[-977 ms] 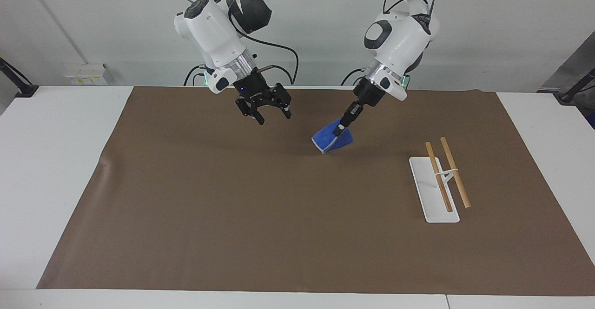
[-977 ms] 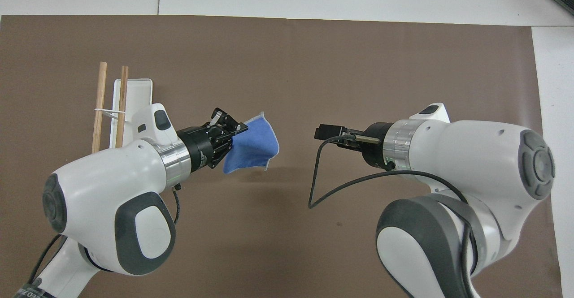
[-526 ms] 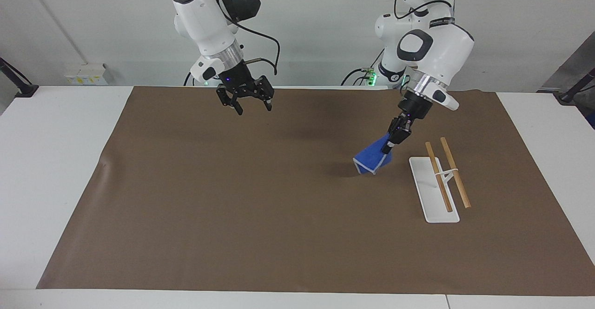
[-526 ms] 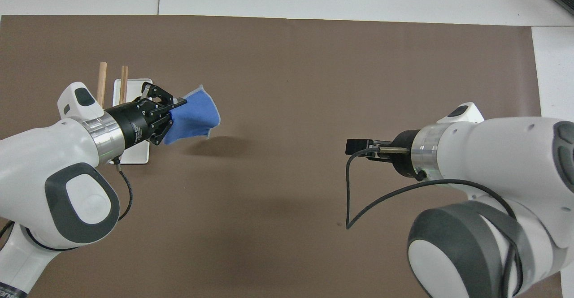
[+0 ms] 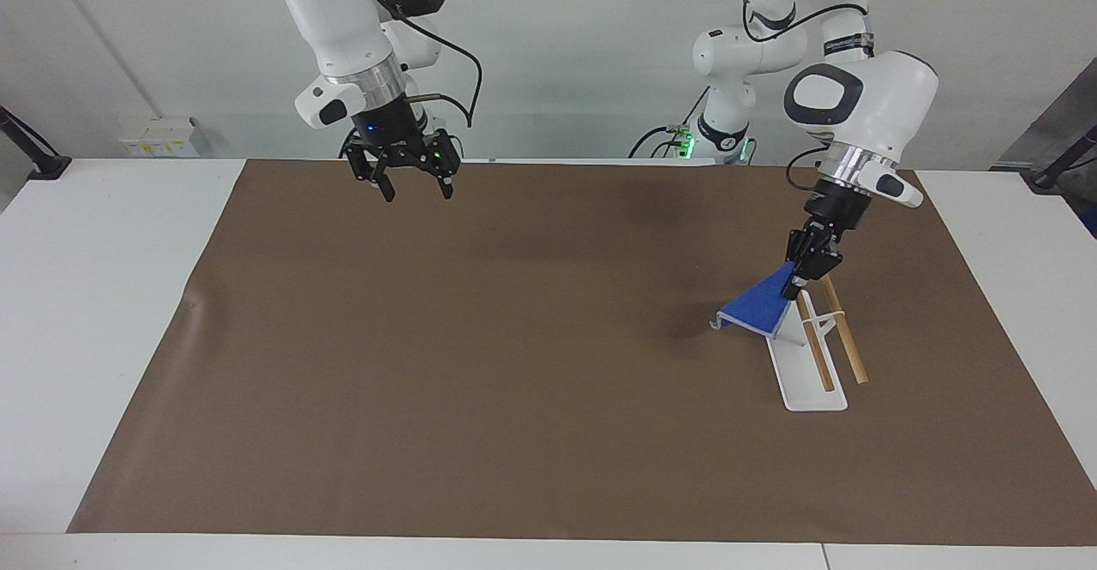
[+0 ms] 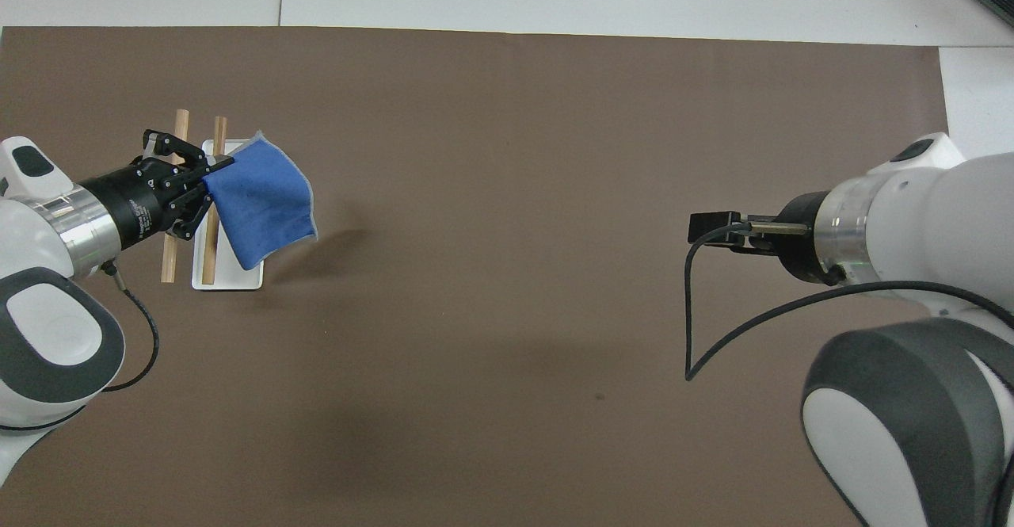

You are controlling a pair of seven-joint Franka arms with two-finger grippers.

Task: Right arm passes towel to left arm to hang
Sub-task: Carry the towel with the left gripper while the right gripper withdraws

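We see the left claw (image 5: 801,283) pinching one corner of the blue towel (image 5: 758,309), which hangs in the air over the white rack (image 5: 806,373) at the surface's (image 5: 514,381) left-arm end, while the right claw (image 5: 411,183), fingers spread and empty, waits at eleven o'clock in the facing view.

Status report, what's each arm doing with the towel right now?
Left gripper shut on towel, over the rack. Right gripper open, empty, waiting over the open mat. Nothing in the way.
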